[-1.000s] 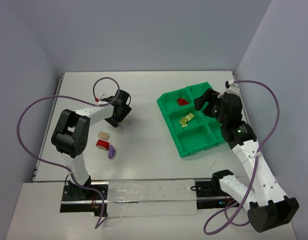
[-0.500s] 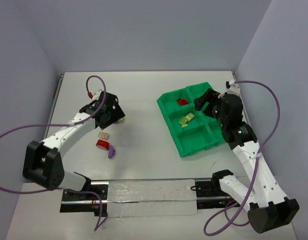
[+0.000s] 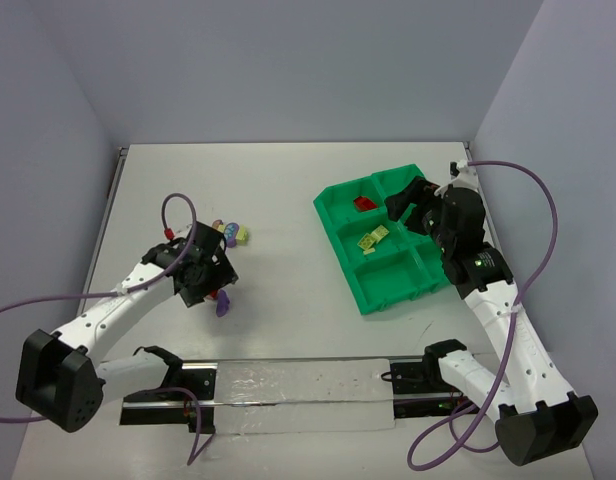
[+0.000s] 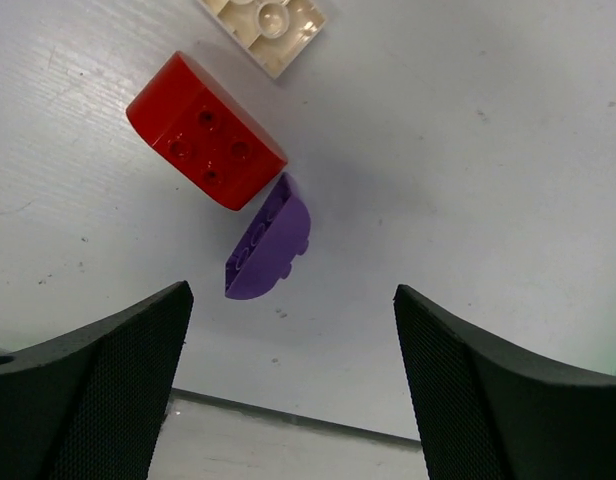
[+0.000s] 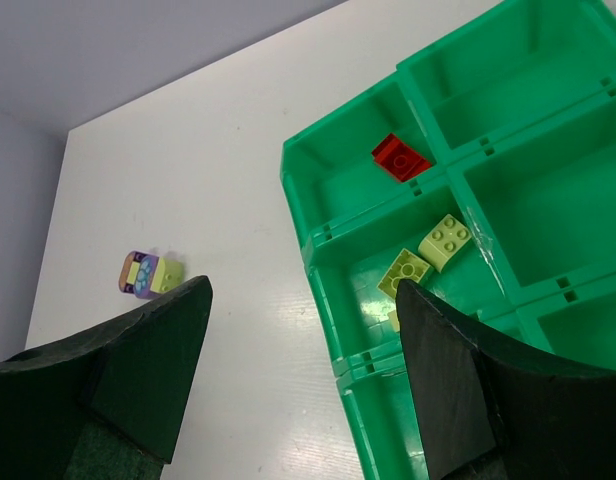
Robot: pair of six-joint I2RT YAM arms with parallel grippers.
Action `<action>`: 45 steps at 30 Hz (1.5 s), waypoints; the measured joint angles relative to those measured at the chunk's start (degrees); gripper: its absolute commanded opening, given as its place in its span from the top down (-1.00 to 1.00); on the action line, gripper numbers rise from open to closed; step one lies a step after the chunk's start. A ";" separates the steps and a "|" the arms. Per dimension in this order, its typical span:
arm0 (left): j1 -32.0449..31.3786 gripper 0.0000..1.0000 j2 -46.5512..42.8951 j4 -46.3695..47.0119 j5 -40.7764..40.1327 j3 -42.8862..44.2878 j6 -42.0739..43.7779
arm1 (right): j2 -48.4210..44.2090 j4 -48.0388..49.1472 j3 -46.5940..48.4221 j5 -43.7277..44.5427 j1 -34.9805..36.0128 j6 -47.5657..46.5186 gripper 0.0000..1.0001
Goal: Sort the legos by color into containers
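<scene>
While the left gripper point(image 4: 290, 325) hangs low over the loose legos, its jaws are spread wide and nothing sits between them. It is released, folks, no grip at all.

Right under its camera three pieces lie on the white table point(image 3: 288, 190). There's a red brick point(image 4: 205, 145) lying at a slant. A purple brick point(image 4: 268, 240) with one rounded side sits just beside the red one's near corner, and I cannot tell whether they touch. A cream brick point(image 4: 268, 22) lies just past the red one, hollow underside up and cut off by the top edge of the view.

Further out on the table, beyond that gripper, a small purple and yellow-green piece point(image 5: 148, 273) sits alone, well apart from everything else.

Over on the other side, the right gripper point(image 5: 303, 330) hovers above the green tray point(image 3: 386, 280), jaws parted and holding nothing. The tray lies skewed on the table.

A second red brick point(image 5: 401, 157) rests in the tray's far corner compartment on its left row. Two yellow-green bricks point(image 5: 445, 240) lie close together in the middle compartment of that same row. The compartments of the right row, as far as they show, hold no bricks.
</scene>
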 measured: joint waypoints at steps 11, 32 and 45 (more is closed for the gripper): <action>-1.27 -0.27 7.27 3.00 0.12 -4.68 -1.54 | -0.07 0.04 0.00 -0.11 0.00 -0.05 -0.63; -6.83 0.99 17.04 7.26 2.04 4.39 4.95 | -1.46 -1.54 0.52 0.88 0.00 -1.95 -0.63; -28.40 1.00 43.35 13.29 13.15 47.62 10.08 | -4.05 -6.69 11.54 2.02 0.02 -4.49 -0.63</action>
